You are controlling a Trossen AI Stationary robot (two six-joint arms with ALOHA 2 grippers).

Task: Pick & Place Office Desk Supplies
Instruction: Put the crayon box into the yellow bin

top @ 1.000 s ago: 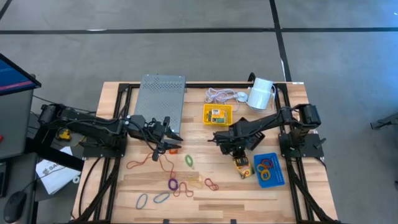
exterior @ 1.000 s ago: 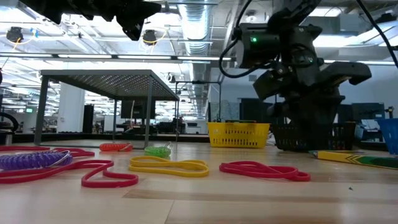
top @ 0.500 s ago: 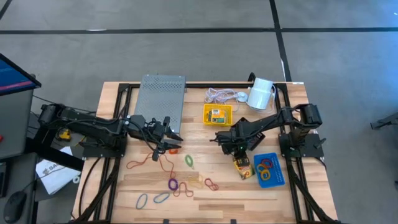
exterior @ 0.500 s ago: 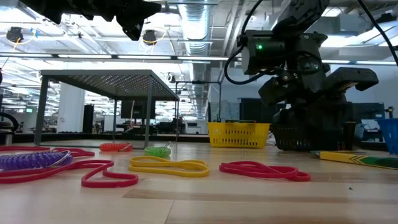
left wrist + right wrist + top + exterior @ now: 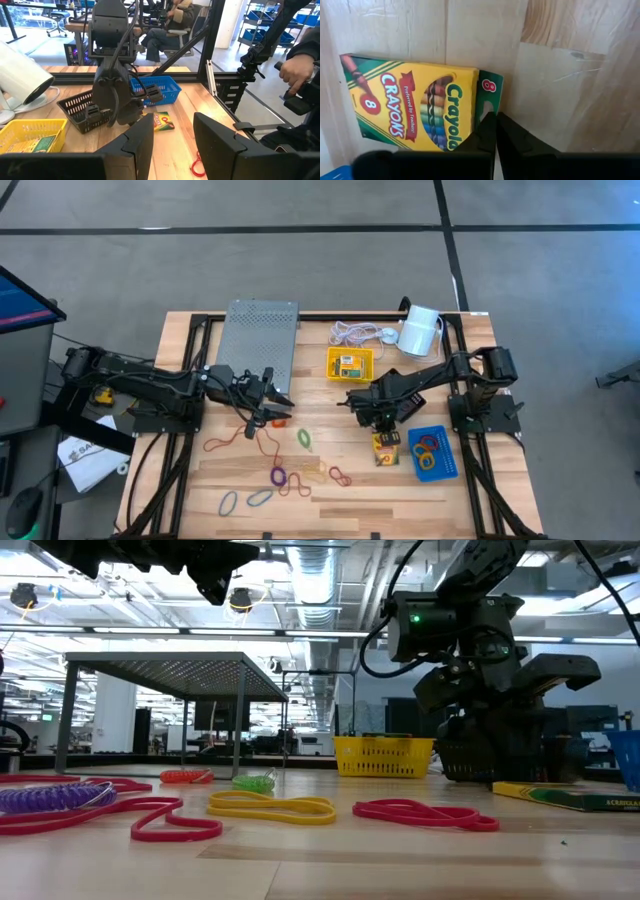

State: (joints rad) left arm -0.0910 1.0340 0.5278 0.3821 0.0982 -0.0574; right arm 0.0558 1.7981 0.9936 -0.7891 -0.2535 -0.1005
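in the high view, the crayon box [image 5: 385,447] is lying flat beside the blue tray [image 5: 434,453], under the right gripper [image 5: 378,426]. in the right wrist view, its fingers [image 5: 489,131] are pressed together, gripping nothing; in the left wrist view, the left gripper [image 5: 172,145] is being held open, empty

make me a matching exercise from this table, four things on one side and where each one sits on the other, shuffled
Things:
1. yellow crayon box
2. small yellow plastic tray
3. blue plastic tray
4. white cylinder

Places:
A. far edge of the wooden table, beside the coiled white cord
B. near right side, holding coloured rubber bands
C. flat on the wood between the blue tray and the loose bands, at the right gripper
D. middle of the table, just past the right arm

Pairs: 1-C, 2-D, 3-B, 4-A
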